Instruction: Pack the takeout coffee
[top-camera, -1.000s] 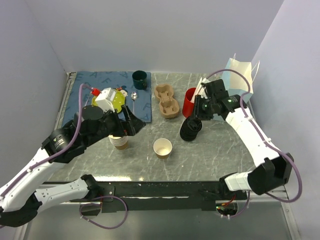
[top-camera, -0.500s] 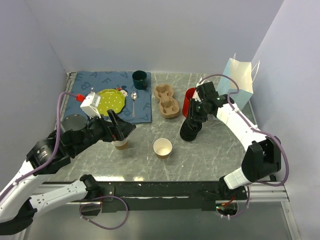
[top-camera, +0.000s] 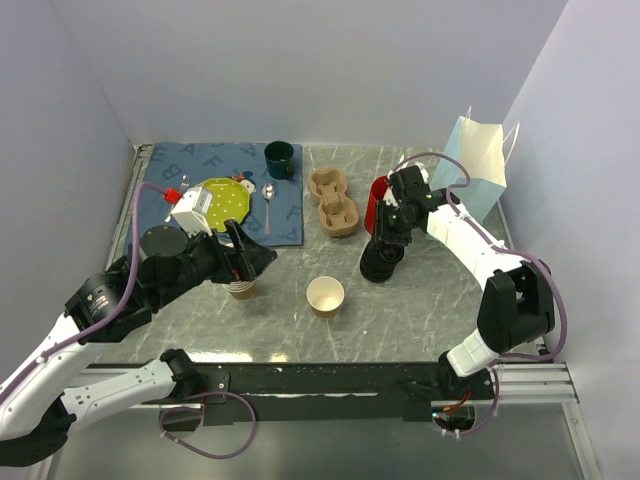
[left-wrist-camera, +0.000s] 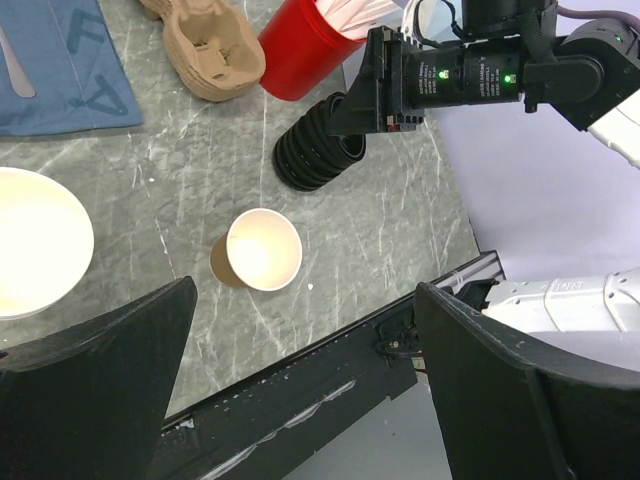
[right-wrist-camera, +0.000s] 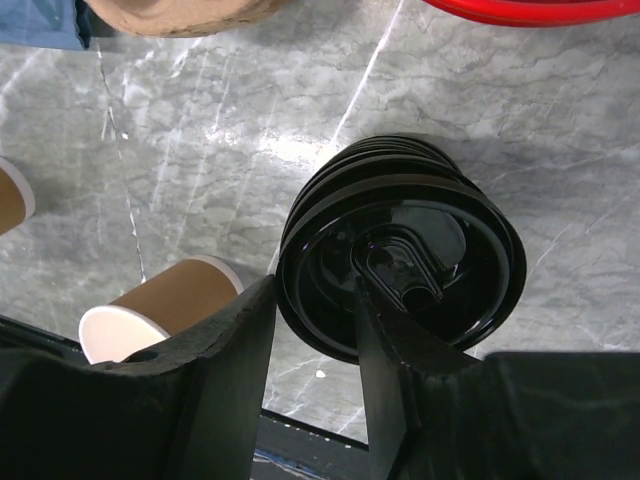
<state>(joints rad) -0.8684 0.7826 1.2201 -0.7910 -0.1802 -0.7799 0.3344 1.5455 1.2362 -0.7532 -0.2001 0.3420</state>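
No kraft cup with a black lid shows in any view. A stack of black lids (top-camera: 380, 262) stands right of centre, also in the left wrist view (left-wrist-camera: 315, 150). My right gripper (top-camera: 391, 236) is right above it. In the right wrist view the gripper (right-wrist-camera: 315, 295) is open, one finger outside the rim of the top lid (right-wrist-camera: 400, 260) and the other inside it. A lidless kraft cup (top-camera: 325, 296) stands mid-table, also in the wrist views (left-wrist-camera: 262, 250) (right-wrist-camera: 150, 310). My left gripper (top-camera: 250, 257) is open wide and empty (left-wrist-camera: 305, 300), over a stack of lidless cups (top-camera: 240, 288).
A pulp cup carrier (top-camera: 333, 202) lies behind centre, with a red cup (top-camera: 378, 203) to its right. A pale blue paper bag (top-camera: 480, 165) stands at the back right. A blue mat (top-camera: 165, 185) holds a yellow-green plate (top-camera: 225, 203), spoon (top-camera: 268, 205) and dark green mug (top-camera: 280, 159).
My right gripper has moved down to the stack of lids. My left arm has drawn back and turned a little over the cup stack.
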